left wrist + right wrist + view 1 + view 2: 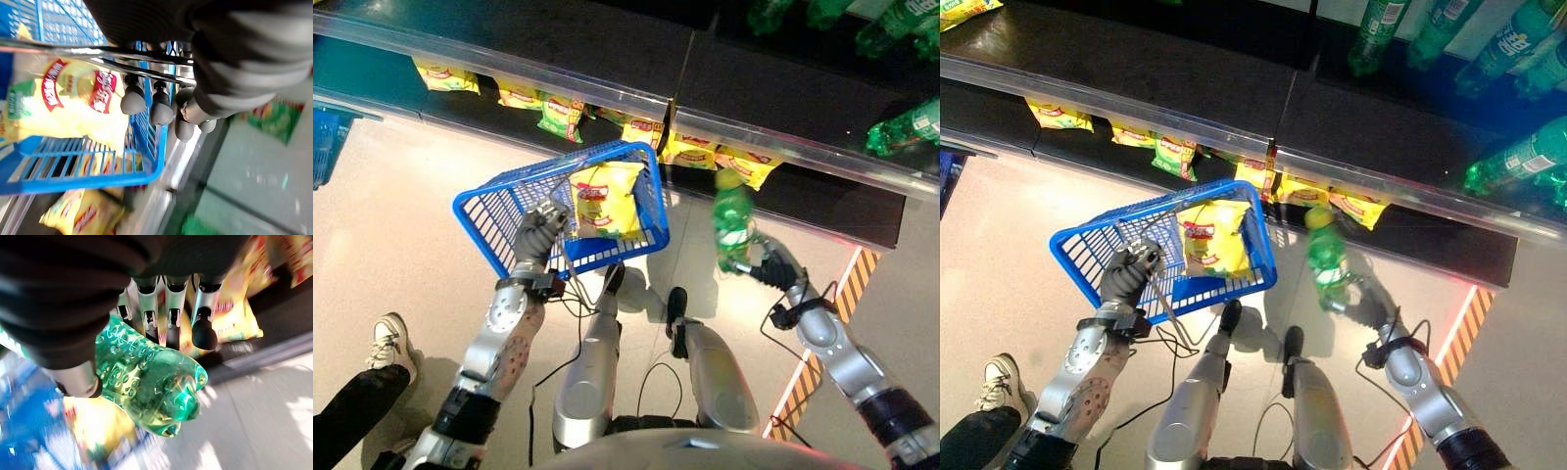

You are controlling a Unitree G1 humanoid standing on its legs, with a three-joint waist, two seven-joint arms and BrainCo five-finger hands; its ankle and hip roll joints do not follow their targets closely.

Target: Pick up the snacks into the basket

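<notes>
While shelf-side (783, 137): bottle (732, 217) (basket (499, 211) beside)

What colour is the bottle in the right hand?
Green, with a yellow cap; the bottle in the right hand shows best in the left eye view.

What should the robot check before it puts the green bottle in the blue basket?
1. Bottle held: ok. The right hand is curled round the green bottle.
2. Basket held: ok. The left hand grips the handle of the basket.
3. Room in basket: ok. One yellow chip bag leans at the far end; the part nearer the left hand looks free.
4. Bottle over basket: not ok. It hangs beside the basket, on the robot's right.
5. Cap on tight: cannot tell.
6. Clear of the shelf: cannot tell. The bottle's top looks close to the shelf edge.
</notes>
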